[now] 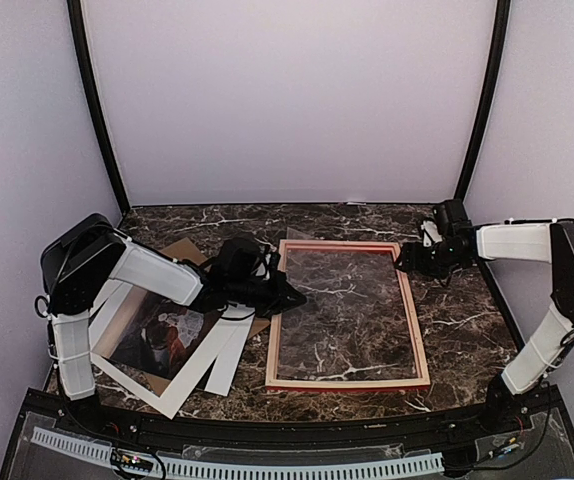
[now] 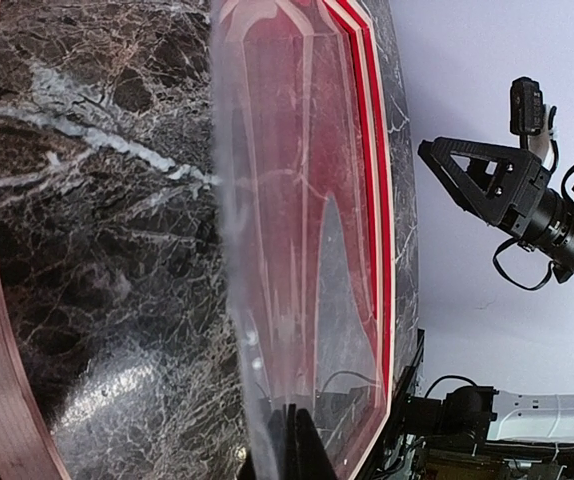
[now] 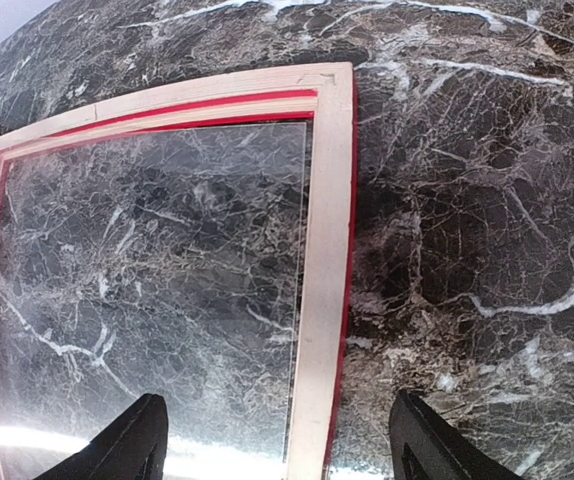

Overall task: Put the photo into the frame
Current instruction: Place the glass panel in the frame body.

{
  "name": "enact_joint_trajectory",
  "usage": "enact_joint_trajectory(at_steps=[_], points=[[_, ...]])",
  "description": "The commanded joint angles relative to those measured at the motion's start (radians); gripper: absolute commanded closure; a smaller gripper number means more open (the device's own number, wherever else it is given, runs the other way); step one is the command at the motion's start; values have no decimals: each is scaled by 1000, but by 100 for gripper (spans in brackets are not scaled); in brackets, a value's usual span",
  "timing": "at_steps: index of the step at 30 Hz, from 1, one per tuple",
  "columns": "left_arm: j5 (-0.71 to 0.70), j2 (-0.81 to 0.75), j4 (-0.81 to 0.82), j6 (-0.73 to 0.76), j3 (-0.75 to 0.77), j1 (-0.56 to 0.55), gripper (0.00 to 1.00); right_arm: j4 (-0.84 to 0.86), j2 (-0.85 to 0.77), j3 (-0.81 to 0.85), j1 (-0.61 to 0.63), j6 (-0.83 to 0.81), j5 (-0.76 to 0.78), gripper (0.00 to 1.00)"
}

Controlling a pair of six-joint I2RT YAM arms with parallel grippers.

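Found the frame [image 1: 348,384] flat on the bench [image 1: 467,330], pale back up, the photo [image 1: 154,335] just left of it. Noted left gripper [image 1: 289,298] jaws apparently pinching a clear pane [image 2: 297,250] at the frame's left rail, right gripper [image 3: 282,440] jaws wide at its far-right corner.

Table [image 1: 467,320]: dark veined marble, as I see it from the top camera. Just right of centre, toward 3 o'clock, the frame [image 1: 419,335] lies with its pale wood side up, and a clear pane [image 1: 352,300] spans its opening. Toward 8 o'clock I find the photo [image 1: 147,335], picture up, overlapping a white mat [image 1: 182,388] and a brown board [image 1: 179,250]. I cannot tell their stacking order.
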Motion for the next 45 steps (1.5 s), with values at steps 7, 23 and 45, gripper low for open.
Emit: enact_joint_trajectory(at_steps=[7,23,45], points=[[24,-30,48,42,-1,5,100,21,-10,-21,10,-8,8,23],[116,-190,56,82,124,-22,100,-91,-92,87,-30,10,73,23],[69,26,55,1,235,-30,100,-144,-212,121,-158,15,98,22]])
